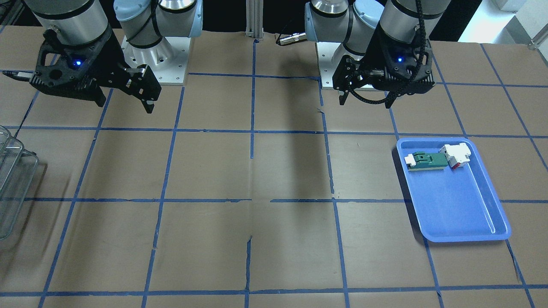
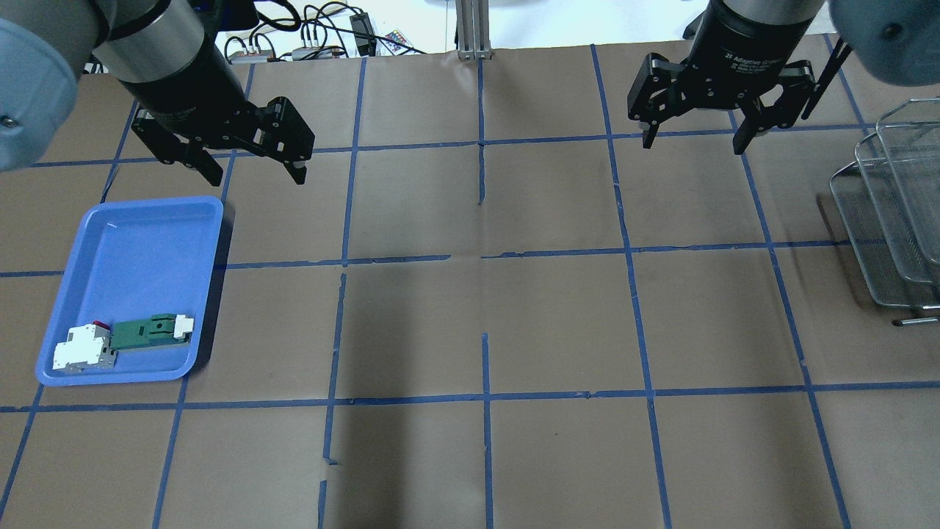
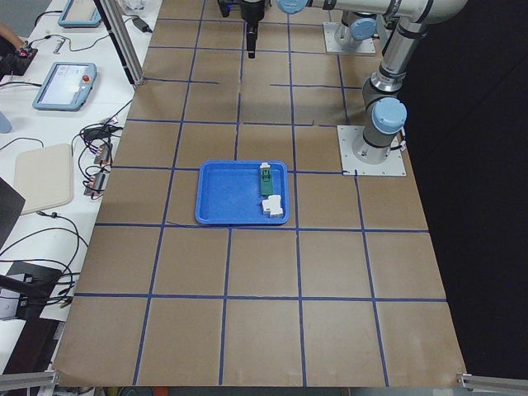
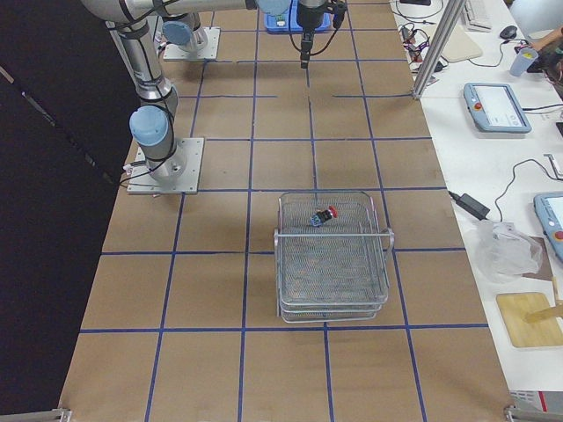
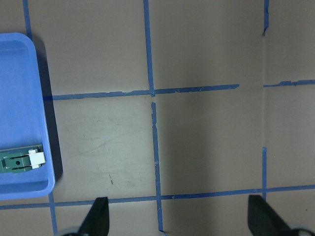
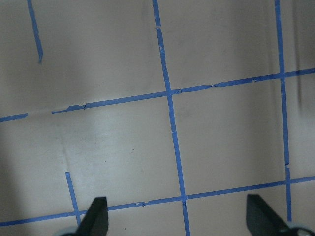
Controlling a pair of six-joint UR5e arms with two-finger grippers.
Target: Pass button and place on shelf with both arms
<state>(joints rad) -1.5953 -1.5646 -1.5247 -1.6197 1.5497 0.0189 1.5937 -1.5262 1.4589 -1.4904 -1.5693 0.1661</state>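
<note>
On the top level of the shelf [image 4: 283, 264], at the robot's right end of the table [image 2: 558, 323], the button [image 4: 323, 215] lies on its side on the mesh. It sits near the edge that faces the table's middle, and its red cap shows in the exterior right view. Neither arm touches it. The right gripper [image 2: 692, 145] hangs above the brown paper, well apart from the shelf, with its fingers spread wide and nothing between them. The left gripper [image 2: 255, 176] hangs just beyond the far corner of the blue tray [image 2: 147, 228], its fingers likewise wide apart and empty. In the tray's near end the green-and-white part [image 2: 150, 330] lies touching the white-and-red blocky part [image 2: 84, 351]. Both wrist views show only taped paper between the fingertips.
</note>
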